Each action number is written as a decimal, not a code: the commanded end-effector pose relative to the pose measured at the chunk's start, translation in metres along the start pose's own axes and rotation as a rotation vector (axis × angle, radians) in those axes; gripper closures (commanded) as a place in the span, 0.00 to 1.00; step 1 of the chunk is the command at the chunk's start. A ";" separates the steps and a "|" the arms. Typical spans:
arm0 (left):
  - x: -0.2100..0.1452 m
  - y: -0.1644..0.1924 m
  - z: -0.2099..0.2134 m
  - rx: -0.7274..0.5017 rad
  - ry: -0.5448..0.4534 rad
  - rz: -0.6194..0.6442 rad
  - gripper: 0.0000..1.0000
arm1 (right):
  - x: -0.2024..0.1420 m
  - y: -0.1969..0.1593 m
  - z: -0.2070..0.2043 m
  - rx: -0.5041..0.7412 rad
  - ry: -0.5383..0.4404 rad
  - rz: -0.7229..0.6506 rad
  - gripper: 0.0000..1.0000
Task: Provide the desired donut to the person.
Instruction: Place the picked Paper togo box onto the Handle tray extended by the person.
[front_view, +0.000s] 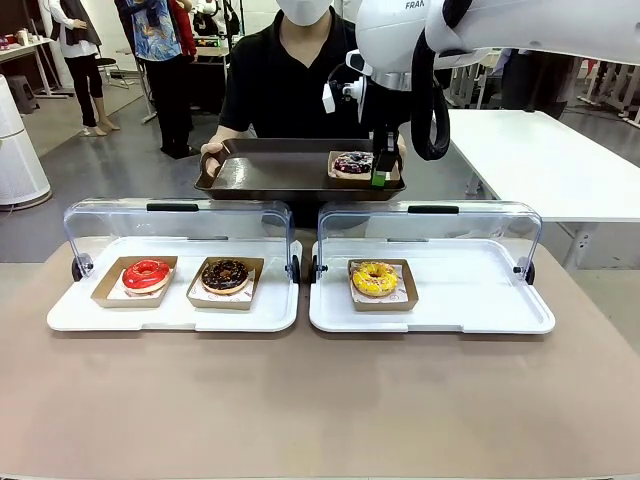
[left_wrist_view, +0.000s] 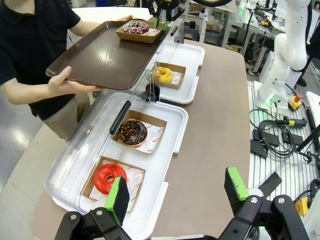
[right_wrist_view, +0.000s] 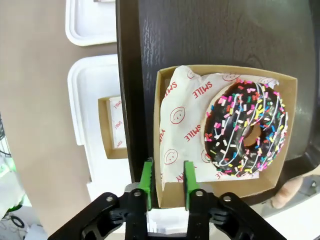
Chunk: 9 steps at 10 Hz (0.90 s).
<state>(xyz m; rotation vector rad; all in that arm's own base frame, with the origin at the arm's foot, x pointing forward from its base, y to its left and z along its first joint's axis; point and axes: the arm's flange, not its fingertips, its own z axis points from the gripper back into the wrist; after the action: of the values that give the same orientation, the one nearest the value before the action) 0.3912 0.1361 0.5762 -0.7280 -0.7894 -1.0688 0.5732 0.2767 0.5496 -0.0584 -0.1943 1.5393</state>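
A chocolate donut with coloured sprinkles (front_view: 353, 162) (left_wrist_view: 136, 27) (right_wrist_view: 247, 127) lies in a cardboard box (right_wrist_view: 165, 150) on a dark brown tray (front_view: 270, 172) (left_wrist_view: 110, 55) (right_wrist_view: 210, 30). The person (front_view: 290, 80) in a black shirt holds that tray with both hands (left_wrist_view: 65, 87) above the table's far edge. My right gripper (front_view: 380, 178) (right_wrist_view: 167, 182) straddles the box's near wall, jaws slightly apart with a gap beside the cardboard. My left gripper (left_wrist_view: 177, 187) hangs open and wide above the table's left end, nothing between its fingers.
Two white display trays (front_view: 170, 315) (front_view: 470, 300) with raised clear lids sit on the table. The left one holds a red donut (front_view: 146, 275) and a chocolate donut (front_view: 225, 275); the right one holds a yellow donut (front_view: 375, 278). Bare tabletop lies in front.
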 end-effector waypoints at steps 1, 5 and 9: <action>0.001 0.000 0.003 -0.005 -0.010 -0.002 0.00 | -0.004 0.001 -0.004 -0.003 -0.042 0.002 0.00; 0.001 0.000 0.003 -0.005 -0.010 -0.002 0.00 | -0.001 0.003 -0.001 0.006 -0.043 0.007 0.00; 0.001 0.000 0.003 -0.005 -0.010 -0.002 0.00 | -0.003 0.003 0.000 0.035 -0.045 0.010 0.00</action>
<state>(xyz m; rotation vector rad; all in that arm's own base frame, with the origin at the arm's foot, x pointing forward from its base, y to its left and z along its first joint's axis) 0.3912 0.1361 0.5762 -0.7280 -0.7894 -1.0688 0.5718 0.2792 0.5497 -0.0364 -0.2004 1.5370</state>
